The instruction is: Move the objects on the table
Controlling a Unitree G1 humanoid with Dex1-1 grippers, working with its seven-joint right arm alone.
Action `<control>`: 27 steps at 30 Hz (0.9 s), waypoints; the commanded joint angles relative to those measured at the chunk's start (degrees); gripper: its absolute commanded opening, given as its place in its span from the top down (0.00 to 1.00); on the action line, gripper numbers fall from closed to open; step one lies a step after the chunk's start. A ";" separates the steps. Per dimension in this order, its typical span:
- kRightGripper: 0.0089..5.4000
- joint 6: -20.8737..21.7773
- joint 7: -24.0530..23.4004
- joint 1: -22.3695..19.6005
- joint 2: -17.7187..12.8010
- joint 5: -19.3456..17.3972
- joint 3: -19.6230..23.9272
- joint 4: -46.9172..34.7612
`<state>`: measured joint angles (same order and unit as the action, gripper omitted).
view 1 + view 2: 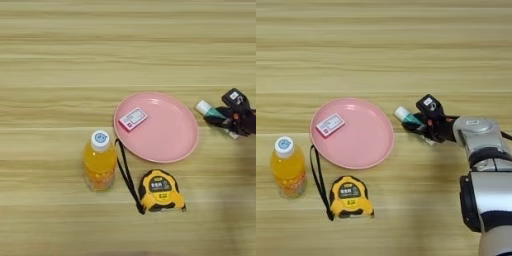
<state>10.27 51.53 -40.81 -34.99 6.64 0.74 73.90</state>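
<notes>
My pincer [418,123] was starting to open around the green-and-white tube [407,117], white cap pointing left, just right of the pink plate [376,150]; whether the tube rested on the table [384,50] or hung clear of it, I could not tell. The white-and-red packet [330,124] lay in the plate's upper left. The tape measure [349,198] sat below the plate, strap trailing toward the orange bottle [288,168]. I judged the tube's transfer to be in hand; next came its full release where it was, right of the plate. No lettering on any label was legible.
</notes>
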 commanded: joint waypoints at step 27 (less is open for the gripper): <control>0.06 -0.23 -1.74 -4.62 -1.48 -0.78 0.85 -1.96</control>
<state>9.69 50.67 -41.25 -34.73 6.42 1.09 74.13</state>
